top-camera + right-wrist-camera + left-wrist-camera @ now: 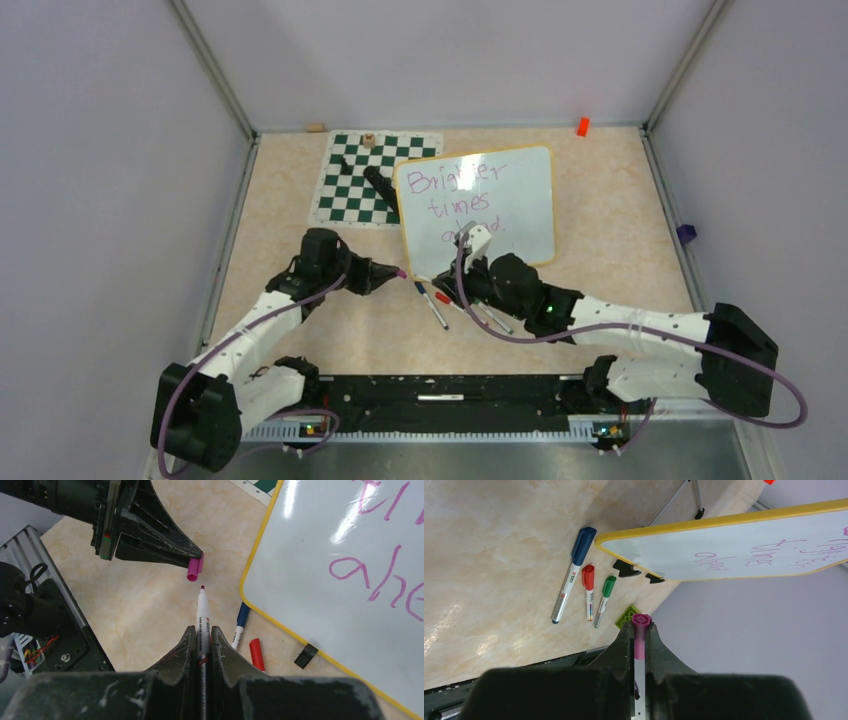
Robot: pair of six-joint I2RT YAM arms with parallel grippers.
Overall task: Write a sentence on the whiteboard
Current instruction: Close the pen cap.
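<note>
A green-and-white chess mat (345, 195) lies flat. On the mat are a long black object (379, 184) lying on its side and a smaller black piece (345, 160). A tan piece (369, 139) is at the mat's far edge. Just beyond the mat's far-left corner sits a small wooden block (315, 127). Well right of the mat, by the far wall, is an orange-red object (582, 126). Nearer than the mat and to its right lie three pens side by side: a blue marker (573, 575), a red marker (588, 591) and a green marker (605, 600).
</note>
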